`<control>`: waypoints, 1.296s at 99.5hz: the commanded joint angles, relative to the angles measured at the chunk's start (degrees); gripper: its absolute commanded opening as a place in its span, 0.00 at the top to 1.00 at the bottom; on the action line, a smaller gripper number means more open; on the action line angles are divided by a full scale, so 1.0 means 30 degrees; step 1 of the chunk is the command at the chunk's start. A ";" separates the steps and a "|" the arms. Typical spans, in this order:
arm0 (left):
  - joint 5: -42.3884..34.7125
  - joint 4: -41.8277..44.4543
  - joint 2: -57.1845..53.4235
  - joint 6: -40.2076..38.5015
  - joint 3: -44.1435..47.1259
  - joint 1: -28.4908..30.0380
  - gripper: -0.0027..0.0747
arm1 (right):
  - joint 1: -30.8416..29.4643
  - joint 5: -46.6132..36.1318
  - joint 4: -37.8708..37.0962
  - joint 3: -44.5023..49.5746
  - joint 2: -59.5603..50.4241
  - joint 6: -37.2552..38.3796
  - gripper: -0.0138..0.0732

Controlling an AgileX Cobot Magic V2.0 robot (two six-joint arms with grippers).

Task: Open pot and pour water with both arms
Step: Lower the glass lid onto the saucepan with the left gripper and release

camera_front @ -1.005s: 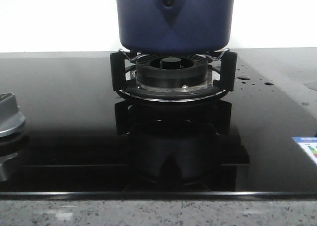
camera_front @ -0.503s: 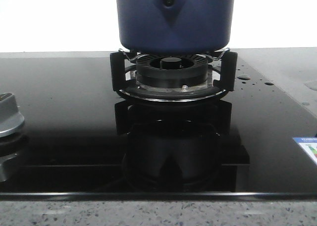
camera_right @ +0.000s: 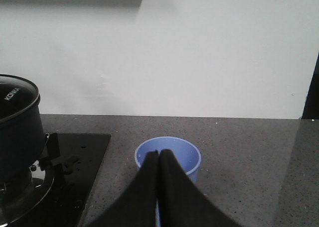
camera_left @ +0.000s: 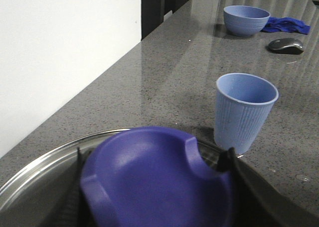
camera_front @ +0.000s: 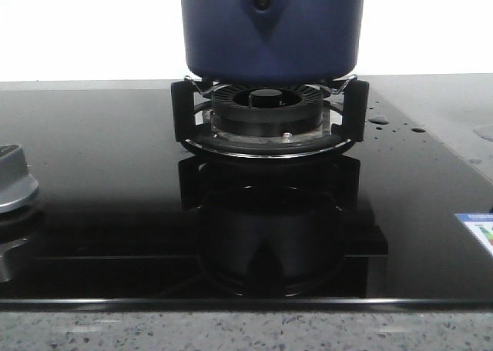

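Note:
The dark blue pot [camera_front: 269, 28] stands on the burner grate [camera_front: 266, 116]; its top is cut off in the front view. In the right wrist view the pot [camera_right: 17, 132] carries its glass lid [camera_right: 15, 95]. My left gripper [camera_left: 153, 157] has a finger on each side of the lid's blue knob [camera_left: 154, 187], above the lid's steel rim [camera_left: 45, 162], and looks shut on it. My right gripper [camera_right: 159, 151] is shut and empty, over a light blue cup [camera_right: 184, 157] beside the cooktop. Neither gripper shows in the front view.
The cup also shows in the left wrist view [camera_left: 244, 112] on the grey counter. Further along lie a blue bowl [camera_left: 245, 19], a blue cloth [camera_left: 286, 24] and a mouse [camera_left: 285, 45]. The black glass cooktop [camera_front: 92, 182] has a silver knob [camera_front: 11, 178] and water drops [camera_front: 377, 120].
The pot has not moved. Only the dark reflection in the cooktop glass under the burner has shifted slightly.

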 commanded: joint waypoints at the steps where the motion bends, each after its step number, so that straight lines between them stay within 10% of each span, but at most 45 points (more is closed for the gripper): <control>1: 0.0145 -0.1805 -0.1030 0.0084 -0.0633 -0.0135 0.65 | -0.0084 -0.1384 0.0173 -0.0677 0.0196 -0.0038 0.92; 16: 0.0608 -0.1805 -0.0773 -0.0237 -0.0633 -0.0135 0.62 | -0.0084 -0.1384 0.0347 -0.0677 0.0196 -0.0038 0.92; 35: 0.0379 -0.1944 -0.0737 -0.1055 -0.0633 -0.0135 0.31 | -0.0084 -0.1369 0.0371 -0.0677 0.0196 -0.0038 0.92; 53: 0.1126 -0.2864 -0.1747 -0.1099 -0.0633 0.0099 0.30 | -0.0084 -0.1369 0.0371 -0.0677 0.0196 -0.0038 0.92; 86: -0.0133 -0.1550 -0.9368 -0.3557 0.1851 0.2489 0.71 | -0.0084 0.1845 0.0418 -0.0677 -0.1763 -0.0411 0.92; 129: -1.0828 -0.0078 -2.5097 -0.3557 1.5361 0.4232 0.99 | -0.0051 0.3713 0.6171 -0.0104 -0.3811 -0.3884 0.92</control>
